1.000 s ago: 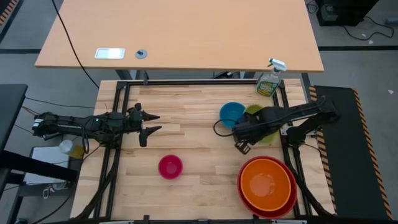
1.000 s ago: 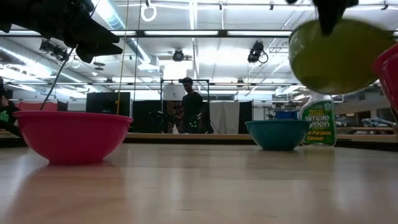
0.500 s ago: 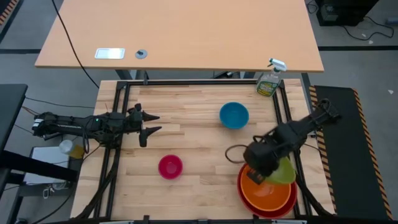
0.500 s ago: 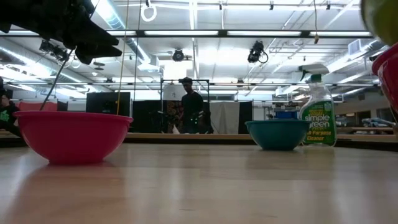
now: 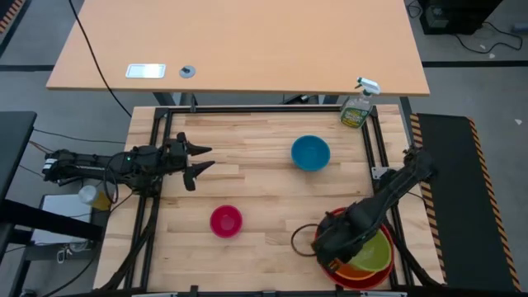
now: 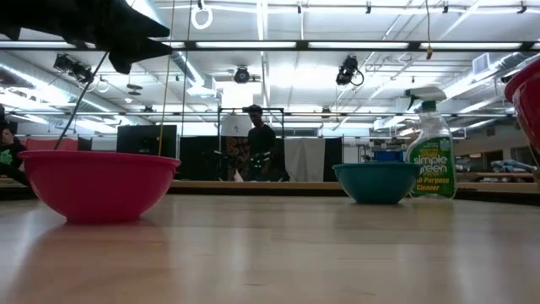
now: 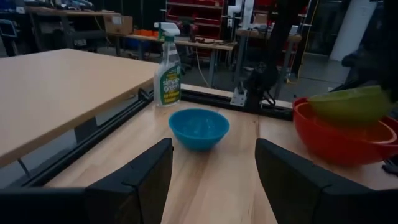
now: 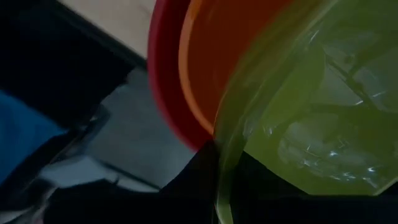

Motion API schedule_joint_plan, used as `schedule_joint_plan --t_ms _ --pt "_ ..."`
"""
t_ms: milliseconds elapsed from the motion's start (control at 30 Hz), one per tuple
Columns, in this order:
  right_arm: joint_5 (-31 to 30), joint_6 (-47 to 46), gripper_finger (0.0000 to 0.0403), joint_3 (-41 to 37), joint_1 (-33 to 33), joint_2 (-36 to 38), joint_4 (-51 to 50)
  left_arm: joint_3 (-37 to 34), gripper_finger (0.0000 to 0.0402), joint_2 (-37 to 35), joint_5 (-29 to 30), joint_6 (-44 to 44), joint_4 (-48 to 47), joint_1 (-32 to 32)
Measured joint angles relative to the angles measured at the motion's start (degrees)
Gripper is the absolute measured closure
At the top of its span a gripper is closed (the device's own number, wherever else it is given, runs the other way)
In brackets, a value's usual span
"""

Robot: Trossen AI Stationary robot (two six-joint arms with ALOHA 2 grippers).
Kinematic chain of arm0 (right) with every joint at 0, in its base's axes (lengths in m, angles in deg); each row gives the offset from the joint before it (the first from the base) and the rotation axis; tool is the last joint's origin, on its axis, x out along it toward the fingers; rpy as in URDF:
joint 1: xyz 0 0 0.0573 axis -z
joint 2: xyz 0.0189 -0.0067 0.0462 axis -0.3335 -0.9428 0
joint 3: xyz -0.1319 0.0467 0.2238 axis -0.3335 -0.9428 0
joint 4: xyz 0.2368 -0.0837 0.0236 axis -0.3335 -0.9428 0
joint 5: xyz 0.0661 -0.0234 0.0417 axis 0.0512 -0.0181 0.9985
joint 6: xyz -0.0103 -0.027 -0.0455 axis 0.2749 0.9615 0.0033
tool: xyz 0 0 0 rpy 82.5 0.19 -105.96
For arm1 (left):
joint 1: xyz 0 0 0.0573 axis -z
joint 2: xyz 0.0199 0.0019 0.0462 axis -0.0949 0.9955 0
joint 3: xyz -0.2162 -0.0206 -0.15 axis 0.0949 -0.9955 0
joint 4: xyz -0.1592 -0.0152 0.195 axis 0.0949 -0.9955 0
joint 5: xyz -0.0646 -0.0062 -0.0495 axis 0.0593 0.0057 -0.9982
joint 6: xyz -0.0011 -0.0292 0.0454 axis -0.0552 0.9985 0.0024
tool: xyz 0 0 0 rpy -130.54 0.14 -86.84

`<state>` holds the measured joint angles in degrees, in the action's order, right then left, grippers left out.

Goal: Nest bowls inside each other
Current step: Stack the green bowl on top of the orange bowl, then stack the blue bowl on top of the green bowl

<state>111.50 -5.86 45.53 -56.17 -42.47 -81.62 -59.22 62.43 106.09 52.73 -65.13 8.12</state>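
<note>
The lime green bowl (image 5: 376, 252) hangs tilted over the orange bowl (image 5: 351, 271), which sits nested in the red bowl (image 5: 328, 221) at the near right. My right gripper (image 5: 346, 247) is shut on the green bowl. The blue bowl (image 5: 310, 153) stands on its base at the far right. The magenta bowl (image 5: 225, 220) stands near the table's middle. My left gripper (image 5: 200, 158) hovers open at the table's left side, pointing level toward the right, with nothing between its fingers. My right gripper pinches the green bowl's rim (image 8: 219, 163) on the bowl's left side, one finger inside and one outside. The fingers slant down from above. The bowl sits tilted in the orange bowl's mouth (image 7: 354, 102); whether it touches the orange bowl I cannot tell.
A green spray bottle (image 5: 356, 110) stands at the far right corner, behind the blue bowl. A black metal frame (image 5: 153, 198) runs round the tabletop. Bare wood lies between the magenta bowl and the stacked bowls. A person (image 6: 260, 152) stands far off in the room.
My right gripper has carried the green bowl from beside the blue bowl toward the table's near edge and down onto the orange and red stack, turning as it went. My left gripper's fingers have tipped up a little.
</note>
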Motion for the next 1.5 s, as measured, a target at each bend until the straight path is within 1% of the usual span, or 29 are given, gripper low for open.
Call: schedule_joint_plan --t_ms 67,200,267,333,467,533,667,767,833,933,1000,1067,1167,1267,1367,1433,1500 --pt "-0.67 1.44 0.0370 0.00 0.02 -2.33 0.01 0.00 0.0170 -0.01 0.01 0.02 0.05 0.00" --pt "-4.30 4.27 0.0369 0.00 0.02 -6.30 0.06 0.00 0.0170 0.00 0.00 0.01 0.12 0.00" --pt "-5.99 5.09 0.0362 0.00 0.04 -7.85 0.37 0.00 0.0170 -0.02 0.00 0.02 0.28 0.00" --pt "-6.10 7.23 0.0346 0.00 0.01 -9.43 0.97 0.00 0.0170 0.00 0.00 0.02 0.62 0.00" --pt "-4.05 9.34 0.0299 -0.02 -0.13 -11.12 2.43 0.00 0.0170 0.00 0.01 -0.55 0.59 0.00" --pt "-1.63 8.90 0.0272 -0.02 -0.13 -11.05 2.89 0.00 0.0170 -0.03 0.00 -0.85 0.59 0.00" --pt "3.45 5.09 0.0229 0.76 0.59 -8.77 2.15 0.00 0.0170 -0.02 0.00 -0.92 0.59 0.00" --pt "2.51 0.98 0.0214 2.65 1.18 -5.91 0.56 0.00 0.0170 -0.02 0.00 -1.09 0.57 0.00" --pt "-0.93 -1.21 0.0212 4.19 1.49 -4.27 -0.29 0.00 0.0170 -0.02 0.00 -1.10 0.57 0.00" --pt "-9.40 -2.92 0.0214 5.48 1.91 -2.17 -4.48 0.00 0.0170 -0.02 0.00 -1.05 0.54 0.00" --pt "-14.75 -2.65 0.0214 5.49 2.50 -1.63 -8.45 0.00 0.0170 -0.02 0.00 -0.76 0.53 0.02" --pt "-19.62 -0.20 0.0214 5.42 3.38 -1.73 -12.71 0.00 0.0170 -0.02 -0.03 0.01 0.23 0.16" --pt "-28.35 5.16 0.0214 3.79 5.32 -1.64 -13.49 0.00 0.0170 0.00 -0.61 0.74 -0.40 0.17" --pt "-35.48 10.37 0.0215 1.52 8.76 -1.74 -13.12 0.00 0.0170 0.00 -0.71 1.13 -1.10 0.15" --pt "-39.60 16.42 0.0215 -1.57 13.32 -1.74 -12.95 0.00 0.0170 0.00 -0.72 1.11 -1.20 0.15" --pt "-41.79 22.69 0.0215 -3.49 16.33 -1.74 -12.32 0.00 0.0170 0.00 -0.72 1.11 -1.42 0.15" --pt "-46.03 30.87 0.0215 -5.66 18.63 -1.70 -9.23 0.00 0.0170 0.00 -0.74 1.07 -2.28 0.15"
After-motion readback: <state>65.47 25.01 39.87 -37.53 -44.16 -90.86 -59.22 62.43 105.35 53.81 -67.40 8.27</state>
